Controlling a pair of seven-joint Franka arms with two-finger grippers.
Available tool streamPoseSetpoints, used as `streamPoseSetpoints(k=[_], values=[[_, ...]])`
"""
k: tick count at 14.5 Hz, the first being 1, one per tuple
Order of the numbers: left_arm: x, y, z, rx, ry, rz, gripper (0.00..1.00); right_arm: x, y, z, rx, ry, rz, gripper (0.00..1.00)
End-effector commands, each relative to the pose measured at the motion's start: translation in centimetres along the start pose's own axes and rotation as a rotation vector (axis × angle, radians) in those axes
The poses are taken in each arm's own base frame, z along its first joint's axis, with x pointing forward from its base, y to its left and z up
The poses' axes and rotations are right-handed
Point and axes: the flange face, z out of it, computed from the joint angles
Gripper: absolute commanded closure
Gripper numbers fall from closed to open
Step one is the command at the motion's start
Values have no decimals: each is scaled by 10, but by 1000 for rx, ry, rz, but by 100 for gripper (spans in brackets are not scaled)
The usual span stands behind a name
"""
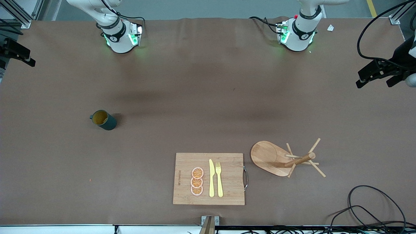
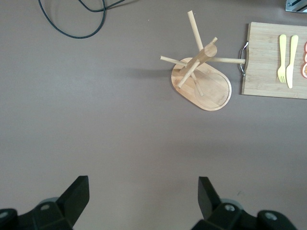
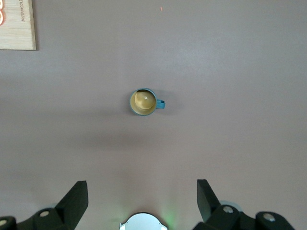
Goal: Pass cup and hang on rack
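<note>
Nothing is picked up yet: both the right hand [image 3: 142,199] and left hand [image 2: 144,199] hang wide open and empty, high above the surface [image 1: 195,97]. Next, the right hand must descend onto the cup [image 1: 103,120], well apart from the rack [image 1: 286,159].

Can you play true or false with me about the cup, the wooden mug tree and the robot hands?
1. The cup hangs on the rack. False: it stands on the table, toward the right arm's end.
2. The left gripper is open. True.
3. The right gripper holds the cup. False: it is open, high over the cup.
4. A knife and fork lie on the cutting board. True.
5. The rack stands beside the cutting board. True.
</note>
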Motion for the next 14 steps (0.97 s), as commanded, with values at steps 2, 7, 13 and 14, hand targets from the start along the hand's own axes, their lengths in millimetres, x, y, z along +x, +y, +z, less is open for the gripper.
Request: streamPoseSetpoints(k=[2,7,13,14], values=[[0,0,-5,11,14,5,0,-7,-1,1,11,4,-11,0],[1,0,-3,12,9,5,0,-7,-1,1,10,2,-12,0],[1,-2,-4,17,11,13,0,-7,-1,1,10,2,-12,0],[1,-1,-4,15,13,7,0,-7,-1,1,10,2,-12,0]])
